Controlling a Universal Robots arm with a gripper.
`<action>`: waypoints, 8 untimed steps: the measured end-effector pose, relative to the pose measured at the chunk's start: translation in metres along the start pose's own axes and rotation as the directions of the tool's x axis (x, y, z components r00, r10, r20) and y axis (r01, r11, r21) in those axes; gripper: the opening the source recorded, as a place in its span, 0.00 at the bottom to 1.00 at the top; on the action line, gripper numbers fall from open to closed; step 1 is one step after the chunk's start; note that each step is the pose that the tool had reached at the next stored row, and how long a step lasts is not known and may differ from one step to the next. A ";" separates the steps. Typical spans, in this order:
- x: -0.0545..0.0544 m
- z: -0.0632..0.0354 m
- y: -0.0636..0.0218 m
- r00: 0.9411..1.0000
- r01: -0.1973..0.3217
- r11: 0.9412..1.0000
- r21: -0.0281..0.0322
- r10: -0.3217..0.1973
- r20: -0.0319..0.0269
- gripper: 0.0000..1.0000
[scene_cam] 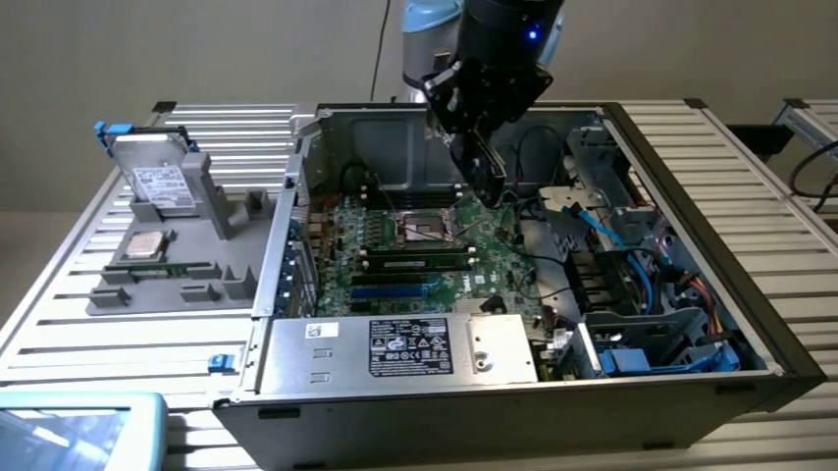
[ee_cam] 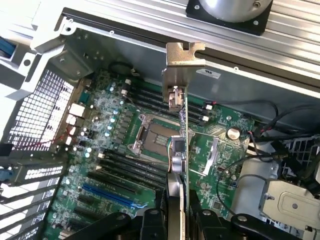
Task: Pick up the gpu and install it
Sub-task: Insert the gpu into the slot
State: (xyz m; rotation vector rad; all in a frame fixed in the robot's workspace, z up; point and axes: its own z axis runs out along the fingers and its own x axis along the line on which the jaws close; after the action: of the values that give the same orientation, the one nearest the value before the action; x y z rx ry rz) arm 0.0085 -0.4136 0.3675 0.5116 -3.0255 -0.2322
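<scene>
My gripper [scene_cam: 474, 147] is shut on the gpu [scene_cam: 488, 179], a thin dark card that hangs edge-down above the open computer case [scene_cam: 681, 196]. The card is over the green motherboard [scene_cam: 406, 245], near the processor socket and clear of the board. In the wrist view the gpu [ee_cam: 181, 150] is seen edge-on between the black fingers [ee_cam: 150, 225], its silver end bracket [ee_cam: 183, 62] pointing away from the wrist. The motherboard [ee_cam: 120, 150] with its blue and black slots lies beneath it.
A grey fixture [scene_cam: 183, 285] at the exterior view's left holds a silver hard drive [scene_cam: 160, 182] and a square processor chip [scene_cam: 144, 245]. Inside the case are a power supply [scene_cam: 392, 348], blue cables [scene_cam: 629, 265] and drive bays. A light blue-framed screen [scene_cam: 78, 432] sits at the lower left.
</scene>
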 end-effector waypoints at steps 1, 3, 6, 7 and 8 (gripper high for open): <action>0.000 0.0000 0.0000 1.000 0.018 1.000 0.000 -0.018 -0.003 0.28; 0.000 0.0000 0.0000 0.999 0.053 0.999 0.001 -0.053 -0.008 0.28; 0.000 0.0000 0.0000 0.994 0.107 0.994 0.001 -0.107 -0.017 0.28; 0.000 0.0000 0.0000 0.992 0.125 0.992 0.002 -0.125 -0.020 0.28; 0.000 0.0000 0.0000 0.990 0.142 0.990 0.002 -0.142 -0.022 0.28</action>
State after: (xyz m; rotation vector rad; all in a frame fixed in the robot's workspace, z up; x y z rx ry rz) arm 0.0085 -0.4136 0.3675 0.7265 -2.9709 -0.2273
